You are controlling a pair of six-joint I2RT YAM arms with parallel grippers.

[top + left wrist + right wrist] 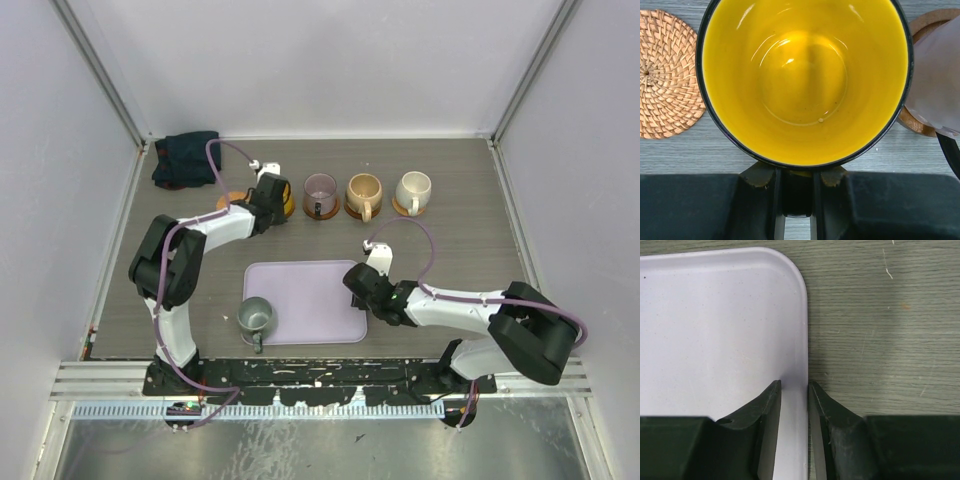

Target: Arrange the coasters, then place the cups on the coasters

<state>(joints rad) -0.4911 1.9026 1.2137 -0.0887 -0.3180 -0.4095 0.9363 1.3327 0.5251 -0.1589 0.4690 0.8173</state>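
My left gripper (pixel 797 172) (pixel 272 196) is shut on the handle of the yellow-orange cup (pixel 805 80) (pixel 289 203) at the back left. A woven tan coaster (pixel 665 75) (pixel 232 198) lies bare just left of that cup. To its right stand the purplish cup (pixel 320 190), the tan cup (pixel 364 190) and the cream cup (pixel 412 187), each on a coaster. The grey-green cup (pixel 255 317) stands on the tray's near left corner. My right gripper (pixel 794 387) (pixel 358 290) is opening around the right rim of the lilac tray (pixel 715 330), one finger on each side.
The lilac tray (pixel 300 295) lies in the middle of the table with the grey-green cup on it. A dark cloth bundle (pixel 185 158) sits in the back left corner. White walls with metal posts enclose the table on three sides.
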